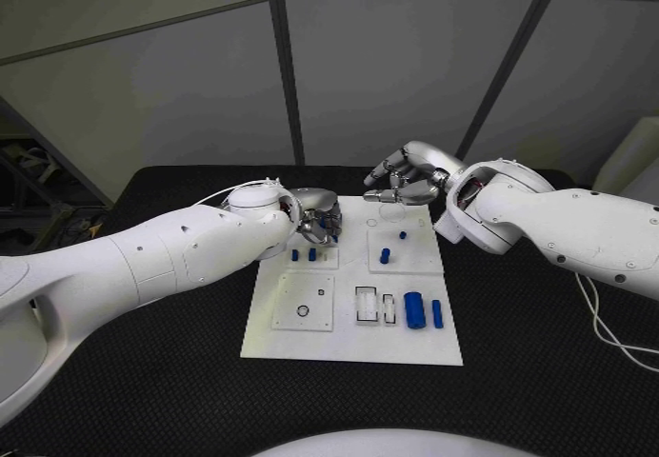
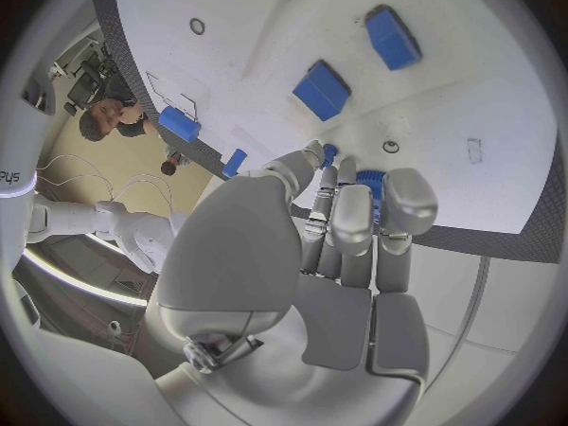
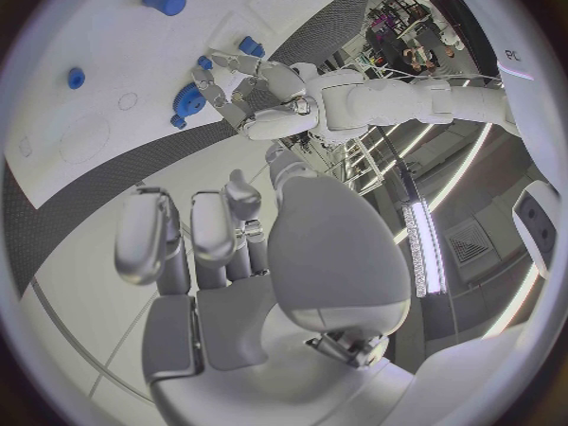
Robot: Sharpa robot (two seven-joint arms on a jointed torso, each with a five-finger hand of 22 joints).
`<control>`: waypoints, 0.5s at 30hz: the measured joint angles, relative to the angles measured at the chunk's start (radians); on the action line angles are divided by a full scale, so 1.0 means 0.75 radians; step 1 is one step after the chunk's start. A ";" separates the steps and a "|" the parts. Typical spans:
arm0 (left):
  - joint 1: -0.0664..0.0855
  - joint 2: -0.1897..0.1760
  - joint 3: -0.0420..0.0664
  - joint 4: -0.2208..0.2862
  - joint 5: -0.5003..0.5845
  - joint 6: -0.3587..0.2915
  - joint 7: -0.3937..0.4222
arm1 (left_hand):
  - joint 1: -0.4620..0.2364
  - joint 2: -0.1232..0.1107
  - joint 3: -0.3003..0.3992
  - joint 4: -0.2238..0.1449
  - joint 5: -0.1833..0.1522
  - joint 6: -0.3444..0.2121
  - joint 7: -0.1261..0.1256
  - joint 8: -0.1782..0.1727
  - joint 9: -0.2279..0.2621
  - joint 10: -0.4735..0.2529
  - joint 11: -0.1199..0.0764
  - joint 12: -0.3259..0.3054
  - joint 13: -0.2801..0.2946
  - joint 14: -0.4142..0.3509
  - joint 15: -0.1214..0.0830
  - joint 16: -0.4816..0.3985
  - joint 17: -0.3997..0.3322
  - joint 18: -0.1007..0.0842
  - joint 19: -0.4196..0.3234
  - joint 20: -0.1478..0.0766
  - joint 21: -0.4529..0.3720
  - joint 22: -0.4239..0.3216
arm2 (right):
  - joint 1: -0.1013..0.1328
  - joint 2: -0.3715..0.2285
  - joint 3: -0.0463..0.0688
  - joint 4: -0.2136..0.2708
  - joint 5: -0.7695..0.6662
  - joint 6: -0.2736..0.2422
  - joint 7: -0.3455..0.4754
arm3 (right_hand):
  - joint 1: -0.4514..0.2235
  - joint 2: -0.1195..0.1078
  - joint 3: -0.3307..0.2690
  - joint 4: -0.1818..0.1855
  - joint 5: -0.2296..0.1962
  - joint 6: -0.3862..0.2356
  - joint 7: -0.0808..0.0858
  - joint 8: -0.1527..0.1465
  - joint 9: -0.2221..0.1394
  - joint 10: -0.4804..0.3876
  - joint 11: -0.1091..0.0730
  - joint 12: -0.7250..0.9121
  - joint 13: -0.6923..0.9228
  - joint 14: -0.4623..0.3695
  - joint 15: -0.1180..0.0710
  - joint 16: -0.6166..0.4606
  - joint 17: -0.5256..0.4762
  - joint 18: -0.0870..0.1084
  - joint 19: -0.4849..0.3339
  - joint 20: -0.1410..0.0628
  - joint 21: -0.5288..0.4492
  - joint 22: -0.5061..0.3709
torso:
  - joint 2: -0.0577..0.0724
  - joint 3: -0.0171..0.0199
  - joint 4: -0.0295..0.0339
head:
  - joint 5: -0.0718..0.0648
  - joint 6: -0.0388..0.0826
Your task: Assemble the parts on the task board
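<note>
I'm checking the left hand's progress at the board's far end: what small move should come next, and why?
Probably closing the left hand's fingers on the blue gear-like part. That hand hangs over the task board at its far end, and its fingers are around the part but do not yet hold it. The right hand hovers empty above the board.

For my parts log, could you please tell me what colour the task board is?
White; the task board shows best in the head view.
</note>
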 measured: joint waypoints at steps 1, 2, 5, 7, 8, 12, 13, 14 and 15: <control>0.000 0.000 0.000 0.000 0.000 0.001 0.000 | 0.000 0.000 0.000 0.000 0.000 0.000 0.000 0.000 -0.001 0.004 0.004 0.001 -0.002 0.000 0.000 0.003 0.002 0.000 0.000 0.000 0.005 0.002 | 0.000 0.000 0.000 0.000 0.000 0.000 0.000 | 0.000 0.000 0.000 0.000 0.000 0.000 0.000 0.000 0.000 0.000 0.000 0.000 0.000 0.000 0.000 0.000 0.000 0.000 0.000 0.000 0.000 0.000 | 0.000 0.0000 0.0001 | 0.000 0.000; 0.000 0.000 0.000 0.000 0.001 0.002 0.000 | 0.001 0.001 0.006 -0.002 0.000 0.008 0.002 0.000 -0.004 0.013 -0.002 0.011 -0.003 0.000 0.000 0.011 0.006 0.000 0.000 0.000 0.013 0.008 | 0.000 0.000 0.000 0.000 0.000 0.000 0.000 | 0.000 0.000 0.000 0.000 0.000 0.000 0.000 0.000 0.000 0.000 0.000 0.000 0.000 0.000 0.000 0.000 0.000 0.000 0.000 0.000 0.000 0.000 | 0.000 -0.0001 0.0001 | 0.001 -0.001; 0.001 -0.002 0.000 -0.003 0.002 0.005 -0.001 | 0.005 0.016 0.017 -0.010 0.000 0.023 -0.002 0.009 -0.008 0.033 -0.006 0.021 -0.005 0.000 0.000 0.024 0.015 -0.003 0.010 0.000 0.031 0.024 | 0.000 0.000 0.000 0.000 0.000 0.001 0.000 | 0.000 0.000 0.000 0.000 0.000 0.000 0.000 0.000 0.000 0.000 0.000 0.000 0.000 0.000 0.000 0.000 0.000 0.000 0.000 0.000 0.000 0.000 | 0.000 -0.0001 0.0001 | 0.001 -0.002; 0.001 -0.002 0.001 -0.004 0.003 0.006 -0.001 | 0.014 0.024 0.022 -0.015 0.000 0.041 -0.002 0.020 -0.010 0.054 -0.008 0.033 -0.006 0.000 0.000 0.035 0.023 -0.085 0.017 0.008 0.049 0.036 | 0.000 0.000 0.000 0.000 0.000 0.001 0.000 | 0.000 0.000 0.000 0.000 0.000 0.000 0.000 0.000 0.000 0.000 0.000 0.000 0.000 0.000 0.000 0.000 0.000 0.000 0.000 0.000 0.000 0.000 | 0.000 0.0000 0.0001 | 0.001 -0.002; 0.001 -0.002 0.001 -0.005 0.003 0.007 -0.001 | 0.014 0.024 0.022 -0.015 0.000 0.046 0.000 0.020 -0.010 0.061 -0.011 0.039 -0.007 0.003 0.003 0.036 0.027 -0.083 0.018 0.007 0.057 0.043 | 0.000 0.001 0.000 0.000 0.000 0.001 0.000 | 0.000 0.000 0.000 0.000 0.000 0.000 0.000 0.000 0.001 0.000 0.000 0.000 0.000 0.000 0.000 0.000 0.000 0.000 0.000 0.000 0.000 0.000 | 0.000 -0.0001 0.0001 | 0.001 -0.002; 0.001 -0.002 0.000 -0.011 0.005 0.009 0.006 | 0.036 0.046 0.042 -0.034 0.000 0.075 0.002 0.029 -0.012 0.089 -0.010 0.053 -0.011 0.005 0.005 0.062 0.043 -0.017 0.038 0.010 0.096 0.073 | 0.000 0.004 0.000 0.000 0.000 0.001 0.000 | -0.006 0.006 0.000 0.000 0.000 0.000 0.000 0.000 0.002 0.000 0.000 0.000 0.000 0.000 0.000 0.000 0.002 0.000 0.000 0.000 0.000 0.000 | 0.000 0.0000 0.0001 | -0.002 -0.001; 0.000 -0.001 0.000 -0.013 0.005 0.009 0.009 | 0.037 0.048 0.046 -0.039 0.000 0.082 0.001 0.029 -0.013 0.090 -0.009 0.055 -0.013 0.005 0.005 0.062 0.046 -0.020 0.038 0.010 0.101 0.078 | 0.000 0.004 0.000 0.000 0.000 0.001 0.000 | -0.007 0.007 0.000 0.000 0.000 0.000 0.000 0.000 0.002 0.000 0.000 0.000 0.000 0.000 0.000 0.000 0.002 0.000 0.000 0.000 0.000 0.000 | 0.000 0.0000 0.0001 | -0.002 0.000; 0.000 -0.001 0.000 -0.014 0.006 0.009 0.012 | 0.042 0.053 0.048 -0.045 0.000 0.084 0.002 0.029 -0.015 0.093 -0.012 0.055 -0.015 0.005 0.005 0.063 0.046 -0.021 0.038 0.010 0.102 0.081 | 0.000 0.005 0.000 0.000 0.000 0.002 0.000 | -0.007 0.007 0.000 0.000 0.000 0.000 0.000 0.000 0.002 0.000 0.000 0.000 0.000 0.000 0.000 0.000 0.002 0.000 0.000 0.000 0.000 0.000 | 0.000 0.0000 0.0001 | -0.002 0.000; 0.000 0.000 0.000 -0.016 0.006 0.009 0.015 | 0.042 0.052 0.047 -0.051 0.000 0.084 0.002 0.029 -0.015 0.095 -0.014 0.055 -0.016 0.005 0.005 0.067 0.047 -0.021 0.038 0.010 0.108 0.084 | 0.000 0.005 0.000 0.000 0.000 0.002 0.000 | -0.007 0.007 0.000 0.000 0.000 0.000 0.000 0.000 0.002 0.000 0.000 0.000 0.000 0.000 0.000 0.000 0.002 0.000 0.000 0.000 0.000 0.000 | 0.000 0.0000 0.0001 | -0.002 0.000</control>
